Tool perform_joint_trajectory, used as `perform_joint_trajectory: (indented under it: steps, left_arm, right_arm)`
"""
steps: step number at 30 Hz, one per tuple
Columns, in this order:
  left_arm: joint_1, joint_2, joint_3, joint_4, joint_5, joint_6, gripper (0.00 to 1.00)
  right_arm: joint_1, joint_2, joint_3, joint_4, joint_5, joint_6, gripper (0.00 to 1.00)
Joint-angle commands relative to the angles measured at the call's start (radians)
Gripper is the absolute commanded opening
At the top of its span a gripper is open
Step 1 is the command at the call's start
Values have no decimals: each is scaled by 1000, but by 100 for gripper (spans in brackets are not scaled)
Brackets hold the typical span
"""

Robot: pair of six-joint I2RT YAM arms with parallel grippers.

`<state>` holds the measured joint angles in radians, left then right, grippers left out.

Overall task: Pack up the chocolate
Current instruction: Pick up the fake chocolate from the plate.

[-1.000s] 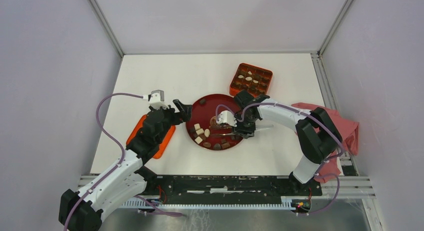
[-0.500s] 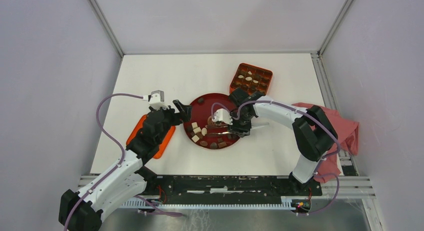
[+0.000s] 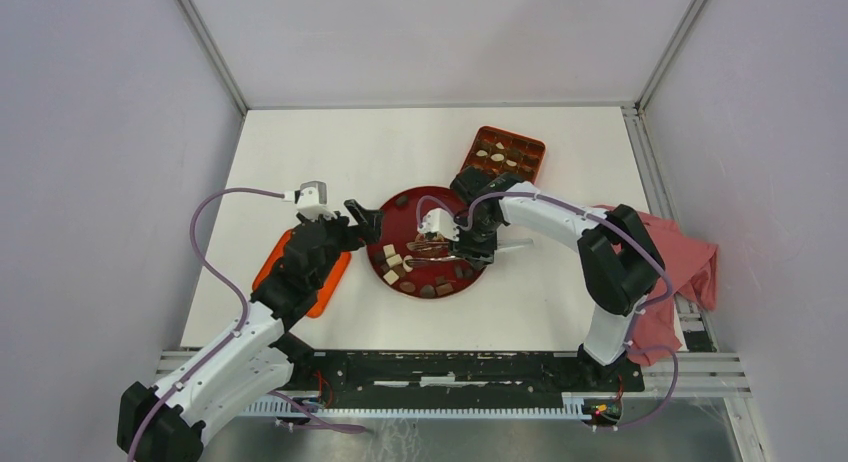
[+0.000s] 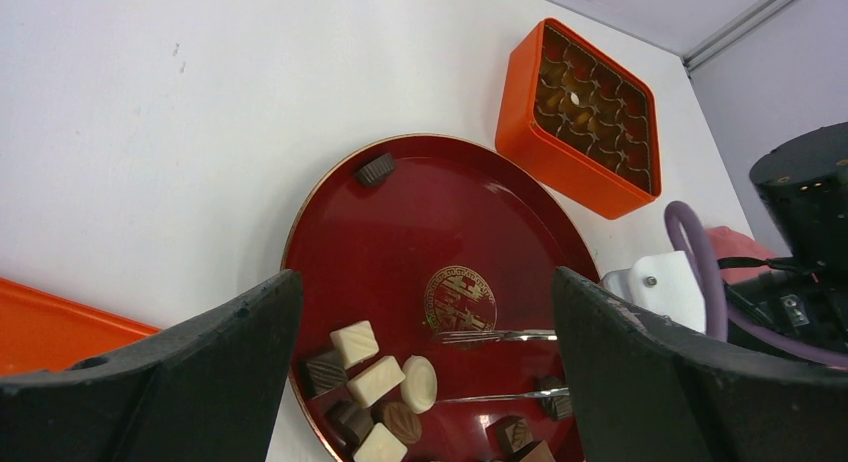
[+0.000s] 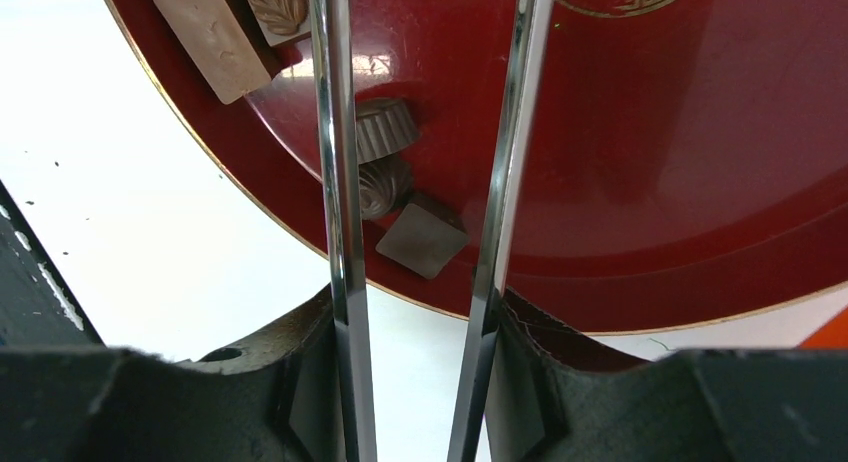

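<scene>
Chocolate pieces (image 3: 395, 262), dark, light brown and cream, lie along the near rim of the red plate (image 3: 420, 204); one dark piece (image 4: 376, 169) sits alone at its far rim. My right gripper (image 3: 478, 244) is part open, holding metal tweezers (image 3: 440, 252), which lie low over the plate. The tweezer arms (image 4: 500, 335) stand apart with nothing between them, their tips by a round cream piece (image 4: 418, 382). In the right wrist view the arms (image 5: 340, 182) straddle brown pieces (image 5: 385, 129). My left gripper (image 3: 362, 222) is open and empty at the plate's left edge. The orange box (image 3: 505, 154) holds several pieces.
An orange lid (image 3: 335, 277) lies under my left arm, left of the plate. A pink cloth (image 3: 690, 272) lies at the table's right edge. The box stands just beyond the plate, close to my right arm.
My right gripper has moved left and slightly away across the plate with the tweezers, their tips now nearer the cream pieces. My left arm has not moved.
</scene>
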<state>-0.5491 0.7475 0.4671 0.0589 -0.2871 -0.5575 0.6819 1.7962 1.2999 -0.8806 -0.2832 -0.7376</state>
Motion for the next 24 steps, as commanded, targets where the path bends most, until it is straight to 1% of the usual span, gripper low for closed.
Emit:
perform_joint_trajectory:
  steps: [1,20,23,24]
  left_arm:
    - [5,-18,-8,28,-23,-48,98]
    - [5,-20,-11,32,-21,-48,98]
    - [4,-20,-10,32,-21,-48,98]
    - [4,-20,-10,32,-21,-48,98]
  right_arm:
    - [11,18,47,-38,-7,2,49]
    - [38,96,111,-37,46,31,50]
    - [40,95,111,-41,50,30,48]
    - [38,94,112,-42,53,30,46]
